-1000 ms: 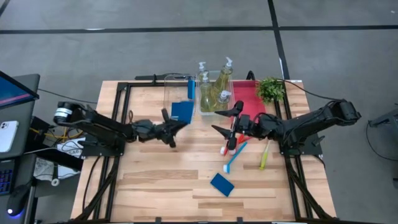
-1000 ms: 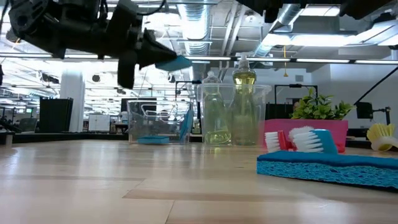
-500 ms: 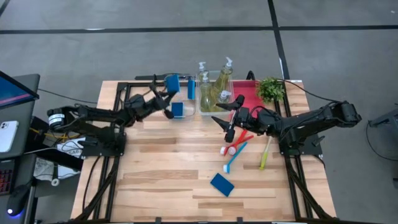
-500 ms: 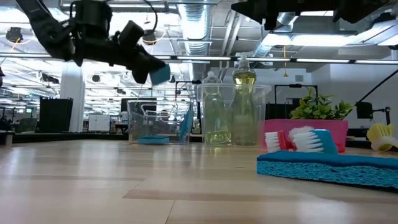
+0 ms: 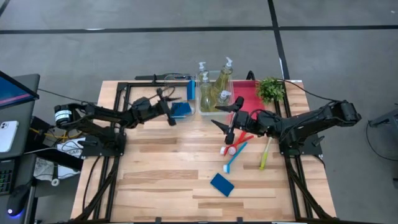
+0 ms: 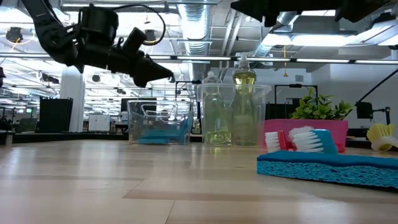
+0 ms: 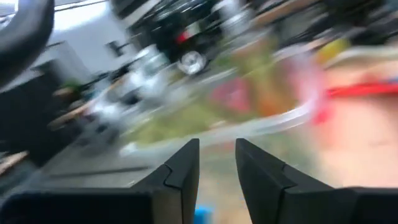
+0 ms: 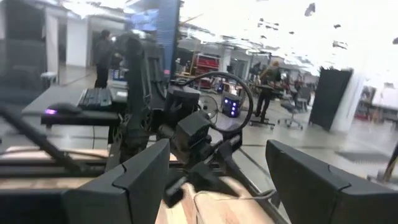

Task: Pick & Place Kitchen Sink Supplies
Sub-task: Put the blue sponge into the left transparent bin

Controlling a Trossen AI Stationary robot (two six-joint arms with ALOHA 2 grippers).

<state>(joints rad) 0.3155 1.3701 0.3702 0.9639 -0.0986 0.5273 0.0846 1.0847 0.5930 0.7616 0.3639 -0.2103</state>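
My left gripper (image 5: 169,110) (image 7: 217,155) hangs open over the near end of a clear bin (image 5: 176,79), holding nothing. Inside the bin a blue sponge (image 5: 182,109) lies flat and another (image 5: 191,87) stands on edge. My right gripper (image 5: 224,127) is open above the table's middle, just beyond the heads of a red brush (image 5: 235,144) and a blue brush (image 5: 235,157). A yellow-green brush (image 5: 264,155) and one more blue sponge (image 5: 222,184) lie on the table. Pump bottles (image 5: 214,87) stand in a second clear bin.
A red tray (image 5: 249,99) and a small green plant (image 5: 270,89) stand at the far right, behind the right arm. The near half of the wooden table (image 5: 155,186) is bare wood apart from the loose sponge and parts of the blue and yellow-green brushes.
My left gripper has carried a blue sponge up and toward the far edge, over the clear bin, then opened. The sponge has left the fingers and now lies in the bin. The gripper has drawn back slightly toward the near edge.
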